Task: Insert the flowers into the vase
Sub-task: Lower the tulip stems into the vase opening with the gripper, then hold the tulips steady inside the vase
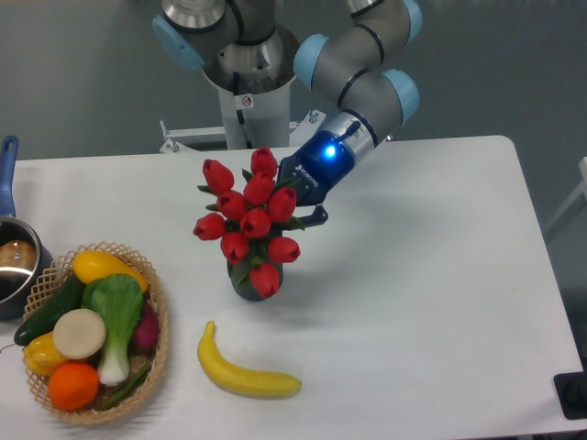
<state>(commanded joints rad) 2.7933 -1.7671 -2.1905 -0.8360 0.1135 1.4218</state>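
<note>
The flowers (248, 220) are a bunch of red tulips with green leaves, held tilted over the table's middle. Their lower end sits at the mouth of the vase (244, 280), a dark grey cylinder almost wholly hidden behind the buds. My gripper (298, 213) reaches in from the upper right, its blue-lit wrist just behind the bunch. It is shut on the flowers' stems; the fingers are mostly hidden by buds and leaves.
A yellow banana (242, 372) lies in front of the vase. A woven basket (156, 312) of vegetables and fruit stands at the front left. A pot (16, 261) with a blue handle sits at the left edge. The arm's base (246, 87) stands behind the table.
</note>
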